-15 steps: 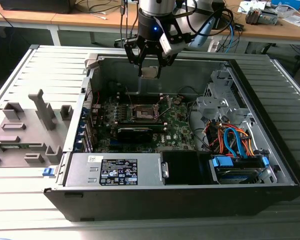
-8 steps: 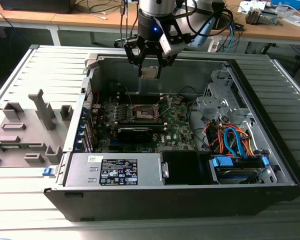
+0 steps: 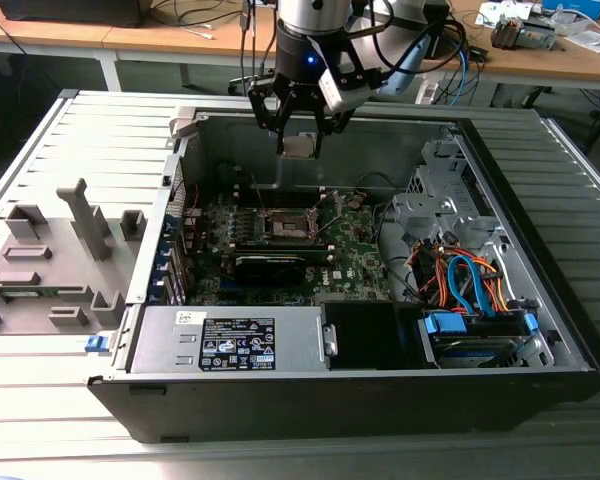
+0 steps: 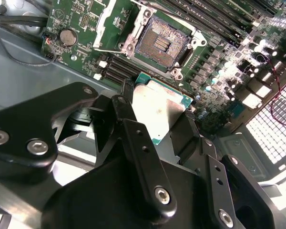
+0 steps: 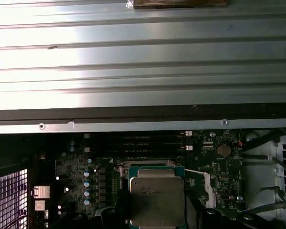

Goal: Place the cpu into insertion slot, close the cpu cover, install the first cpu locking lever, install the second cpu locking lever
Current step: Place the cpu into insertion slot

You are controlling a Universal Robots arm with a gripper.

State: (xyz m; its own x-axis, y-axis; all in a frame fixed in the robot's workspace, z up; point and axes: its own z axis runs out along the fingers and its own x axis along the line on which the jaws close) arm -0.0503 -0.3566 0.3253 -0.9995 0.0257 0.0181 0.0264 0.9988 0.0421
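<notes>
Cpu (image 4: 158, 113) hung in the air, pinched at its edges by the tool (image 3: 300, 148), whose fingers (image 4: 133, 138) were closed on it, the pale metal top facing up. It sat over the open computer case (image 3: 360, 400), near the case's far wall in the exterior view and well above the motherboard (image 3: 352, 252). Below, the insertion slot (image 4: 162, 45) lay bare, with the cpu cover (image 4: 115, 21) swung up beside it.
</notes>
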